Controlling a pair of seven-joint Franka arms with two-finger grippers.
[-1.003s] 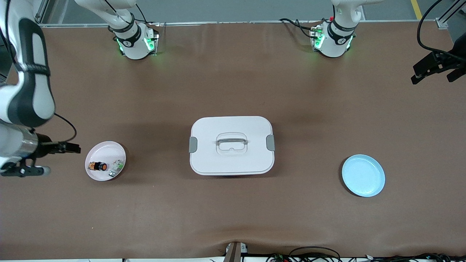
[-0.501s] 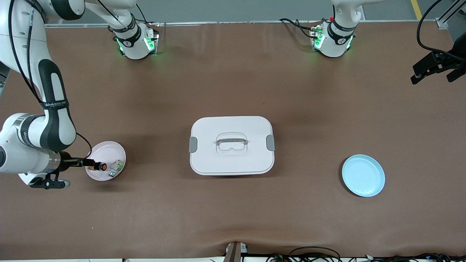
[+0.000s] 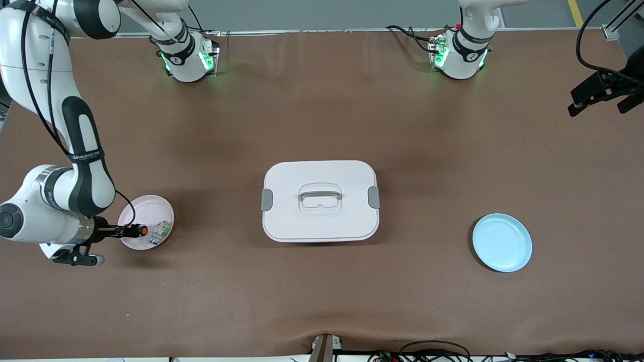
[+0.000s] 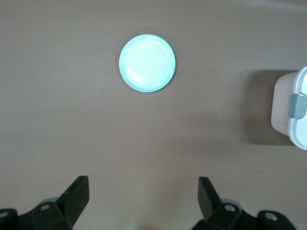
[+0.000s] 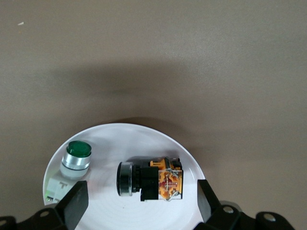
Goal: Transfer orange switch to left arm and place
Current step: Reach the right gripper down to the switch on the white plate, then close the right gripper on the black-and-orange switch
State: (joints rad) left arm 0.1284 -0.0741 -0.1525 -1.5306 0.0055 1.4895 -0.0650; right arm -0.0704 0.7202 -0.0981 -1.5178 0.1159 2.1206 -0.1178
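Lower left of front view: right gripper (image 3: pixel 122 232) open wide astride orange switch (image 3: pixel 137 231) on pink plate (image 3: pixel 151 203), nothing gripped. Left gripper (image 4: pixel 144 196) open, empty, waiting above the table. Box (image 3: pixel 320 201) untouched; grasp, handover, placing all remain.

Front view: high camera, faces both arm bases, looks steeply down on the whole bench (image 3: pixel 322 115); box (image 3: pixel 320 201) mid-frame, pink plate (image 3: pixel 151 208) toward the right arm's end, blue plate (image 3: pixel 502 242) toward the left arm's end.

Left wrist view: looks straight down from high up, left gripper (image 4: pixel 143 199) fingertips at frame edge. Shows blue plate (image 4: pixel 147 63) small, plus one clipped end of box (image 4: pixel 292 112). Shares both with the front view.

Right wrist view: straight down, close, right gripper (image 5: pixel 141 201) fingertips at frame edge. Pink plate (image 5: pixel 103 139) fills the lower frame with switch (image 5: pixel 149 178) and green part (image 5: pixel 74 160) on it. Shares these with the front view; nothing in common with the left wrist view but bench.
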